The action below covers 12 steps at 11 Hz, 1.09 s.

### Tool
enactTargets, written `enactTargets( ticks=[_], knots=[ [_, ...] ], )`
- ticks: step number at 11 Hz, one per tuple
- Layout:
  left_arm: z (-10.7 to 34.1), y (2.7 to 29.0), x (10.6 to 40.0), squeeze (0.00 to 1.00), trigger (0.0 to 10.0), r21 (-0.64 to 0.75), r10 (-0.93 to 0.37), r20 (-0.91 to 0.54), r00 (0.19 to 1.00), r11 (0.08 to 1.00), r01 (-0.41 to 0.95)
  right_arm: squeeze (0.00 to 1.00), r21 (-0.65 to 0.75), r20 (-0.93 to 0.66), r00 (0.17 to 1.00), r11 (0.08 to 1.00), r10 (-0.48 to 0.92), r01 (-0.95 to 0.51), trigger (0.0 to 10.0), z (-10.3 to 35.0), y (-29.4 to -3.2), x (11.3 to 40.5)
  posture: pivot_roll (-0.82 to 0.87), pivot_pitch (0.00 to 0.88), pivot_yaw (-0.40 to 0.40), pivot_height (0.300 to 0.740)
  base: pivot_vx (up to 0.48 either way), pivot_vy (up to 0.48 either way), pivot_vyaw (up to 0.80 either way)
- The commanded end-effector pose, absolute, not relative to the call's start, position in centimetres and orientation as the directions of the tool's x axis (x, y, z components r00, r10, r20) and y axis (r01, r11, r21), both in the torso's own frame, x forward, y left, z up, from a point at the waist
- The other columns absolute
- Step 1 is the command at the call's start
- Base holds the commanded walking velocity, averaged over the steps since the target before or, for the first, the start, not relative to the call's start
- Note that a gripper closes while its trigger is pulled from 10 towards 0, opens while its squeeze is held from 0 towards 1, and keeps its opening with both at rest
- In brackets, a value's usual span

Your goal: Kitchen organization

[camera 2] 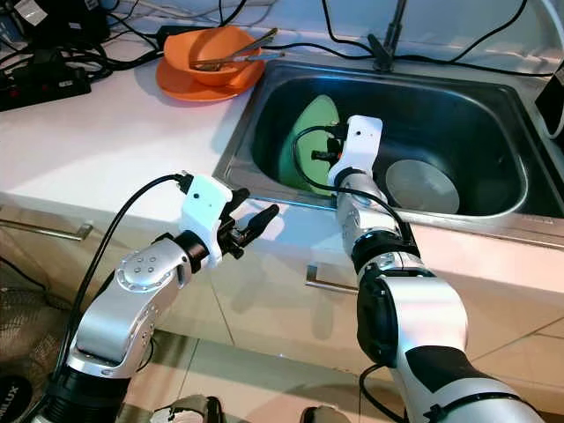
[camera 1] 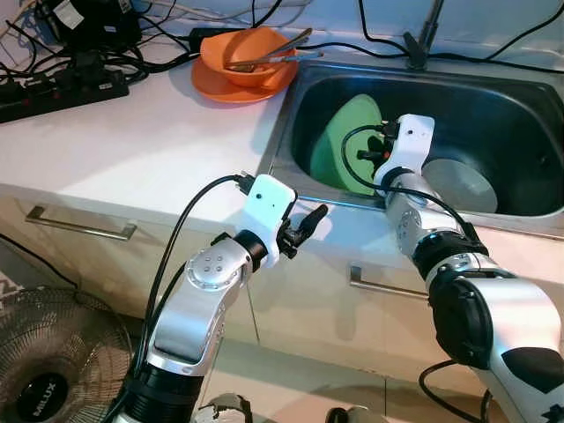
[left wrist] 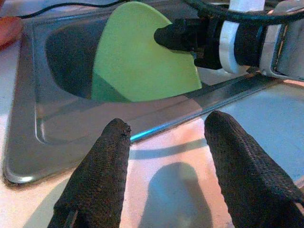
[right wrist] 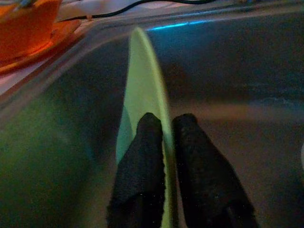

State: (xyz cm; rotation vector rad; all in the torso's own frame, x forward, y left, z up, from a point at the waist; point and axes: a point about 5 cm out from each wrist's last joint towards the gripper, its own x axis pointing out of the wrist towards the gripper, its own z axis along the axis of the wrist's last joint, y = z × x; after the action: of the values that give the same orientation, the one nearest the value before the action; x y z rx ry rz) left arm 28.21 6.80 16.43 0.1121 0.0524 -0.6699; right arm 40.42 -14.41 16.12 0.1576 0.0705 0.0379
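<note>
1. The green plate [camera 1: 352, 141] is held on edge inside the steel sink [camera 1: 304, 84], leaning toward the sink's left wall.
2. The right gripper [right wrist: 164, 130] is reached down into the sink, and its two black fingers are clamped on the plate's rim, one on each face.
3. A grey round dish [camera 1: 458, 183] is seen on the sink floor, just to the right of that gripper.
4. The left gripper [camera 1: 308, 222] is held over the white counter [camera 1: 132, 150] at the sink's front edge, with its fingers [left wrist: 102, 175] spread apart and nothing between them.
5. Well beyond the left gripper, an orange bowl [camera 1: 247, 57] is set on an orange plate [camera 1: 225, 88] beside the sink's far left corner, with metal tongs [camera 1: 273, 51] laid in the bowl.
6. A black power strip [camera 1: 57, 92] and tangled cables are seen at the counter's far left.
</note>
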Motion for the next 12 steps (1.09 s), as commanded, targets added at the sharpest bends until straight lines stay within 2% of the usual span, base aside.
enactTargets(
  ticks=[1, 3, 4, 5, 7, 8, 9, 10, 12],
  knots=[
    [16.7, 6.8, 28.3, 0.00, 10.0, 0.088, -0.614, -0.062, 0.787, 0.782, 0.617, 1.00, 0.153, -0.041, 0.998, 0.987, 0.054, -0.047, 10.0, 16.8, -14.2, 40.6, 0.16, 0.087, 0.006, 0.740, 0.000, 0.000, 0.00],
    [16.6, 6.9, 28.3, 0.00, 10.0, 0.093, -0.611, -0.061, 0.790, 0.784, 0.613, 1.00, 0.145, -0.046, 0.997, 0.988, 0.057, -0.050, 10.0, 16.6, -14.1, 40.6, 0.16, 0.081, 0.006, 0.740, 0.000, 0.000, 0.00],
    [16.6, 6.9, 28.3, 0.00, 10.0, 0.093, -0.610, -0.058, 0.790, 0.785, 0.613, 0.00, 0.144, -0.028, 0.998, 0.989, 0.049, -0.044, 10.0, 16.9, -14.3, 40.6, 0.15, 0.072, 0.009, 0.740, 0.000, 0.000, 0.00],
    [16.6, 6.8, 28.3, 0.00, 10.0, 0.093, -0.610, -0.056, 0.790, 0.785, 0.613, 0.00, 0.133, -0.005, 0.999, 0.990, 0.045, -0.044, 10.0, 17.3, -14.5, 40.7, 0.15, 0.071, 0.009, 0.740, 0.000, 0.000, 0.00],
    [16.5, 6.6, 28.4, 0.00, 10.0, 0.090, -0.611, -0.050, 0.790, 0.785, 0.613, 0.00, -0.018, 0.112, 0.993, 0.999, 0.046, -0.044, 10.0, 19.3, -15.3, 40.9, 0.13, 0.060, 0.010, 0.740, 0.000, 0.000, 0.00],
    [16.5, 6.5, 28.4, 0.00, 10.0, 0.089, -0.612, -0.049, 0.789, 0.784, 0.614, 0.20, -0.114, 0.150, 0.987, 0.993, 0.051, -0.034, 10.0, 19.8, -15.6, 40.8, 0.12, 0.058, 0.010, 0.740, 0.000, 0.000, 0.00],
    [16.4, 6.5, 28.4, 0.00, 10.0, 0.089, -0.613, -0.048, 0.789, 0.784, 0.614, 1.00, -0.191, 0.197, 0.979, 0.981, 0.054, -0.016, 10.0, 20.4, -15.8, 40.8, 0.12, 0.054, 0.011, 0.740, 0.000, 0.000, 0.00],
    [16.3, 6.5, 28.5, 0.00, 10.0, 0.091, -0.614, -0.047, 0.788, 0.783, 0.615, 0.00, -0.195, 0.229, 0.972, 0.981, 0.045, 0.001, 10.0, 20.8, -15.9, 40.7, 0.11, 0.049, 0.012, 0.740, 0.000, 0.000, 0.00],
    [16.4, 6.4, 28.6, 0.00, 10.0, 0.102, -0.605, -0.021, 0.796, 0.791, 0.603, 0.00, -0.151, 0.274, 0.960, 0.988, 0.062, -0.021, 10.0, 20.9, -15.2, 40.5, 0.11, 0.046, 0.012, 0.740, 0.000, 0.000, 0.00]
  ],
)
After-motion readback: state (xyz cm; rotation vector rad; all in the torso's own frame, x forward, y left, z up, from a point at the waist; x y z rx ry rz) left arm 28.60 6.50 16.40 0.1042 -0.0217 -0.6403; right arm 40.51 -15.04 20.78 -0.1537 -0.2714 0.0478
